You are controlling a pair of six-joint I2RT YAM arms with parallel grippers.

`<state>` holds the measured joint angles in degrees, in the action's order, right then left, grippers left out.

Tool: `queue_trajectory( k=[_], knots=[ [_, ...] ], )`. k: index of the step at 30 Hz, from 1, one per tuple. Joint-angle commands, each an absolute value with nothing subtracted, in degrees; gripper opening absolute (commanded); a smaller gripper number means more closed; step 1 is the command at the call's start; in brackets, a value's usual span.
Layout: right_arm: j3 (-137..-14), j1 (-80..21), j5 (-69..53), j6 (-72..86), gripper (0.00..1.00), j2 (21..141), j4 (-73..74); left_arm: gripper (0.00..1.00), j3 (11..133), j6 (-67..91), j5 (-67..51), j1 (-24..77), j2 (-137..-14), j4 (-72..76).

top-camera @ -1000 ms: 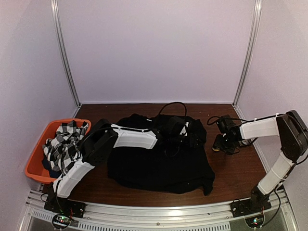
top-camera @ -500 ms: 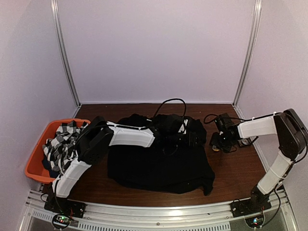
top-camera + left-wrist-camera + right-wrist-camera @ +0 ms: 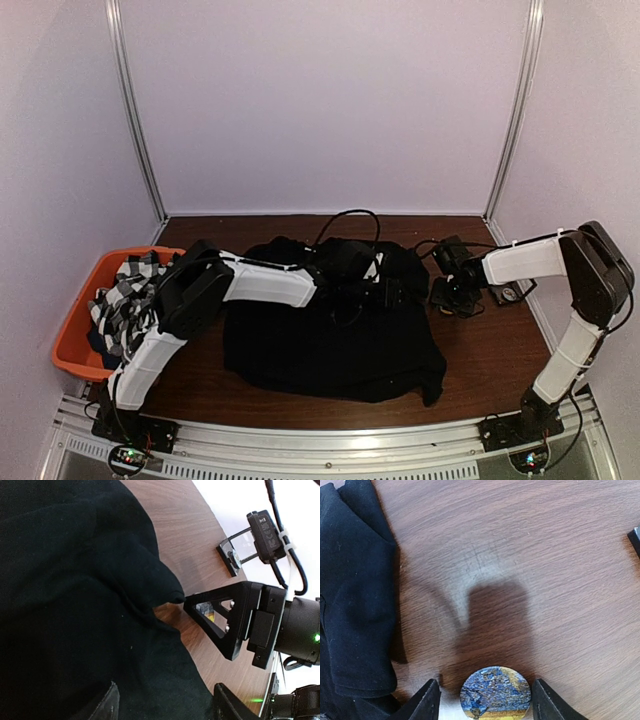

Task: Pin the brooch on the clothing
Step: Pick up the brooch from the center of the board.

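Note:
The black T-shirt point(image 3: 330, 340) lies crumpled on the middle of the wooden table; it also fills much of the left wrist view point(image 3: 75, 580). My left gripper point(image 3: 390, 292) hovers open over the shirt's right edge point(image 3: 165, 700), with only cloth below it. The brooch point(image 3: 495, 692) is a round badge with a blue and yellow picture. It sits between the fingers of my right gripper point(image 3: 486, 695), with a visible gap on the left side. That gripper point(image 3: 445, 295) is low over the table just right of the shirt's edge point(image 3: 355, 580). The starburst print is hidden.
An orange basket point(image 3: 75, 340) at the left edge holds a black-and-white checked cloth point(image 3: 130, 295). A small black-framed clear piece point(image 3: 235, 555) lies on the table behind the right gripper. Cables point(image 3: 350, 218) loop over the shirt's far side. Walls close in three sides.
My right gripper has slid left toward the shirt's edge. The left arm has shifted slightly left over the shirt. Both grippers stay open.

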<state>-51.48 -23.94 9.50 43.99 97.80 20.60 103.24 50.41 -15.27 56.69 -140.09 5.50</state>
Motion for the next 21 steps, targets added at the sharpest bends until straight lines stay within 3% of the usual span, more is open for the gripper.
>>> queue_trajectory(
  k=[1,13,21],
  knots=[
    [-49.2,-24.3,9.2,45.8,0.63,98.8,25.8,0.65,102.2,49.4,-15.0,56.3,-136.7,7.6],
    [-48.6,-24.6,10.2,48.8,0.55,98.7,25.6,0.66,99.9,49.7,-15.0,56.3,-135.9,9.4],
    [-50.1,-25.6,9.6,48.9,0.56,101.4,27.1,0.66,98.3,50.0,-14.9,56.1,-135.0,10.3]
  ],
)
